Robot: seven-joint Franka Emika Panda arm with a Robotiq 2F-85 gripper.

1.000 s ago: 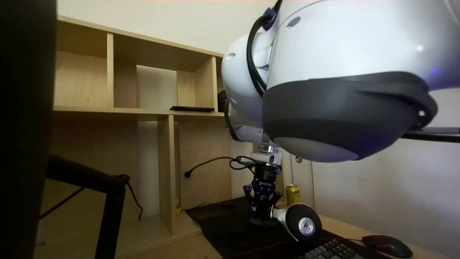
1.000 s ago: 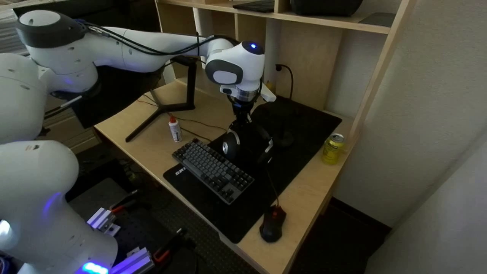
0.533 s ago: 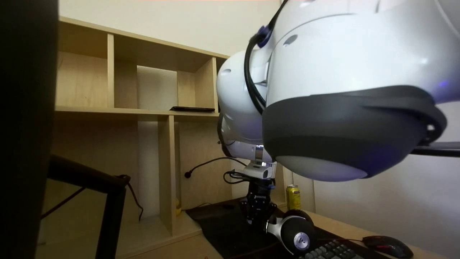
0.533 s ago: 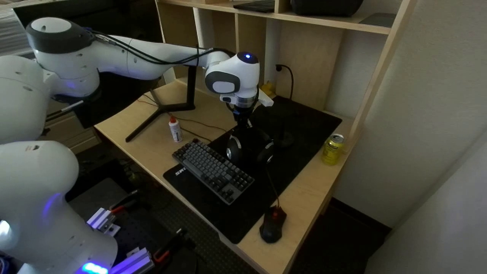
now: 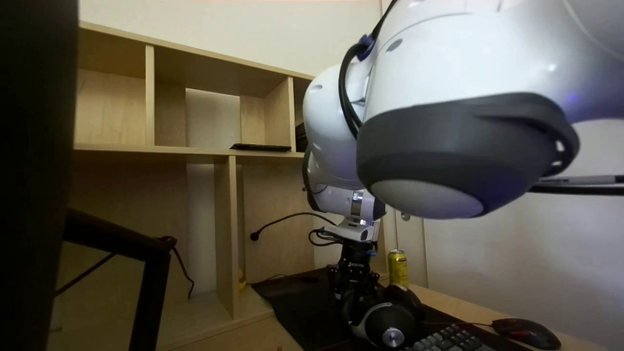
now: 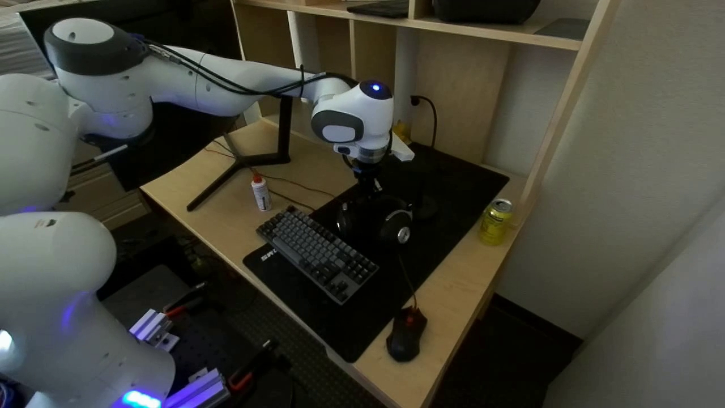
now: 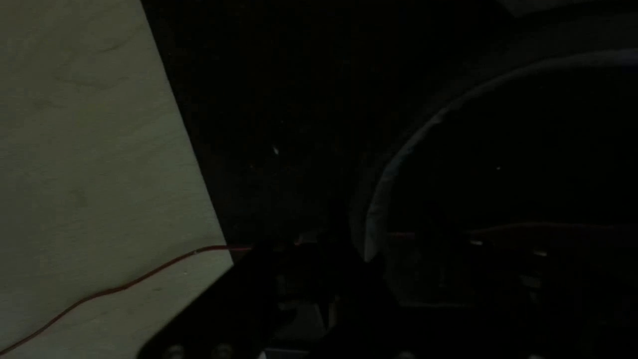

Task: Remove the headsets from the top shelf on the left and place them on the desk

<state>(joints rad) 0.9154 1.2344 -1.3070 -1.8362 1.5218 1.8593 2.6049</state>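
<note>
Headphones (image 5: 387, 321) are sitting low at the black mat (image 6: 362, 326) of the bench (image 6: 450, 294), directly beneath the fingers (image 7: 239, 304); I cannot tell whether the ear cups are touching it. The fingers are opening around the headband, its pale-edged curve running down to them in the dim wrist view. A keyboard (image 6: 317, 255) is crowding the near side, its edge lying just beside one ear cup in both exterior views. Past the other cup an open strip is running to the mat's border, and a wood margin is continuing from there to the bench's outer edge. On that margin a mouse (image 6: 406, 335) is resting just beside the border, and a yellow can (image 6: 495, 222) is standing upright near a side panel (image 6: 558, 124). Behind the headphones more bare mat is reaching back toward the pale shelf unit (image 5: 225, 243), though a dark round base (image 6: 426, 209), hard to make out, is taking up some of it. Opposite the can, beyond the mat, a white bottle (image 6: 260, 194) and a black monitor stand (image 6: 263, 161) are standing on the wood, with open surface showing around them. A reddish cable (image 7: 149, 276) is crossing the mat's edge and passing behind the headband. Overhead, the top shelf (image 5: 122, 147) is carrying a flat black object (image 5: 263, 147) along its front edge.
</note>
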